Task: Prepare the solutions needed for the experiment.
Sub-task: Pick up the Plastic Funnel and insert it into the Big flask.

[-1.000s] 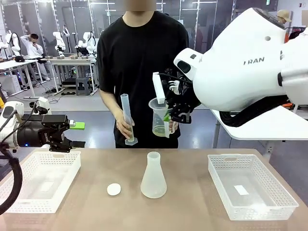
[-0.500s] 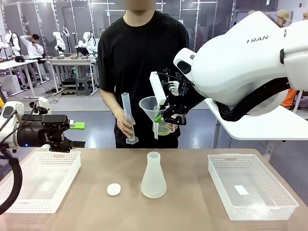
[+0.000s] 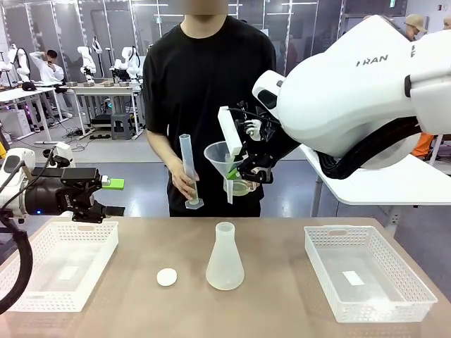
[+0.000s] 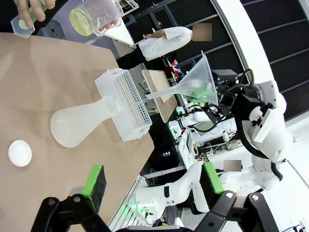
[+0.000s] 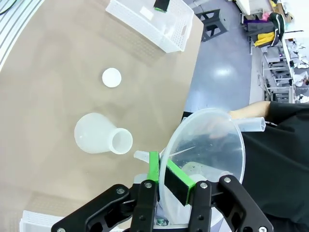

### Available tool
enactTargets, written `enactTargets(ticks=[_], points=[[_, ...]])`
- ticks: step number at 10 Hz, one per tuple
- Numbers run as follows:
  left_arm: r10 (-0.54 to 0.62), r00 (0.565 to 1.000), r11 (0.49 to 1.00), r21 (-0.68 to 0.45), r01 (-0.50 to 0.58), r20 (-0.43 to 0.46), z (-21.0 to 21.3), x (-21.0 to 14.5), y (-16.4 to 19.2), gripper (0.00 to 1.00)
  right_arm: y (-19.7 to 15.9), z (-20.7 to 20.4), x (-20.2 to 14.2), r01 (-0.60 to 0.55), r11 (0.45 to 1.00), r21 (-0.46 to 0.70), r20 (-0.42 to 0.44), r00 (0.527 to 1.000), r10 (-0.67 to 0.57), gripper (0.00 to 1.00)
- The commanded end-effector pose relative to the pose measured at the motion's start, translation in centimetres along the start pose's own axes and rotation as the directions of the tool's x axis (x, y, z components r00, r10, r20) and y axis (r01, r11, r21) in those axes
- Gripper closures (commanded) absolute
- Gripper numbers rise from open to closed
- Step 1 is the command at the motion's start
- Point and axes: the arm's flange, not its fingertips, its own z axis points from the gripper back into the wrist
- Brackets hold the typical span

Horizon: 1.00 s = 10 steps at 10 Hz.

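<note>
Next, with the right claw (image 3: 234, 170) pinching the funnel (image 3: 218, 153) rim and the left claw (image 3: 113, 197) spread, lower the stem plumb into the flask (image 3: 225, 260) neck at mid-surface, before the person's beaker (image 4: 99, 10) of yellow-green solution (image 4: 81, 21), held beyond the far edge, is poured.

Matt translucent plastic flask (image 3: 225, 264) and glossy clear plastic funnel (image 3: 216, 156).

White cap (image 3: 167, 277) between left basket (image 3: 42, 301) and right basket (image 3: 384, 310); paper inside, perhaps.
</note>
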Motion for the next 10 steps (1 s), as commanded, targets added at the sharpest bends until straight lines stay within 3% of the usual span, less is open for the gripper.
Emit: enactTargets(ticks=[1, 10], points=[[0.016, 1.000, 1.000, -0.024, -0.016, 0.021, -0.3, 0.0, -0.2, 0.00, 0.4, -1.0, -0.3, 0.015, 1.000, 0.027, -0.006, 1.000, -0.015, 0.95], [0.016, 1.000, 1.000, -0.024, -0.016, 0.021, -0.3, 0.0, -0.2, 0.00, 1.5, -6.3, -2.4, 0.039, 0.996, 0.084, 0.050, 0.998, -0.043, 0.95]])
